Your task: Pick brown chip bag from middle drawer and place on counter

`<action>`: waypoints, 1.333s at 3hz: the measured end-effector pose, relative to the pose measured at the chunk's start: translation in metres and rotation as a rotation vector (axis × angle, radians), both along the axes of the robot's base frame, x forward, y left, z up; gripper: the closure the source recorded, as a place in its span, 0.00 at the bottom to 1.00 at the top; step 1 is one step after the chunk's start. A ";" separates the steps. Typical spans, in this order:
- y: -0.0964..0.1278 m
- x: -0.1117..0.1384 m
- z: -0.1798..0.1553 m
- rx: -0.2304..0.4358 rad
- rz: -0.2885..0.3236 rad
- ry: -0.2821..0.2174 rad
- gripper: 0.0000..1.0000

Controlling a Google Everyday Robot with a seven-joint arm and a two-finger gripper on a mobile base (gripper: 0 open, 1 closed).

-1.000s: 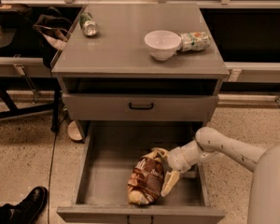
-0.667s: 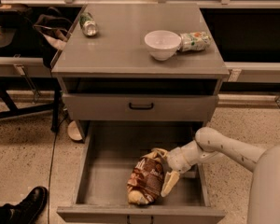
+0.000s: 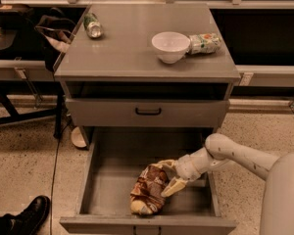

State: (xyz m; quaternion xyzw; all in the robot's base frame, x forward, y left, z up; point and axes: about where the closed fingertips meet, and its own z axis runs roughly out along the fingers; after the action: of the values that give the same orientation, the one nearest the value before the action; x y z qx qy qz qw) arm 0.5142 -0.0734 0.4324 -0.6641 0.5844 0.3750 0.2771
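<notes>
The brown chip bag point(image 3: 146, 191) lies in the open middle drawer point(image 3: 110, 173), near its front and right of centre, with its tan end toward the front edge. My gripper point(image 3: 168, 176) is down inside the drawer at the bag's upper right end. It is open, with one finger above that end and one to its right. My white arm point(image 3: 235, 155) reaches in from the right. The grey counter point(image 3: 132, 50) is above, on top of the cabinet.
On the counter stand a white bowl point(image 3: 170, 46), a small green-and-white packet point(image 3: 205, 43) beside it, and a small green can point(image 3: 92, 25) at the back left. The shallower drawer point(image 3: 148, 111) above is closed. A black shoe point(image 3: 32, 212) is at the lower left.
</notes>
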 end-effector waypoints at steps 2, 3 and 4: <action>0.000 0.000 0.000 0.000 0.000 0.000 0.89; 0.000 0.000 0.000 0.000 0.000 0.000 1.00; 0.000 0.000 0.000 0.000 0.001 0.000 1.00</action>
State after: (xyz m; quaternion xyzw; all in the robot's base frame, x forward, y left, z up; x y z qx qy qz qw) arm 0.5142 -0.0732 0.4325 -0.6642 0.5841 0.3752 0.2772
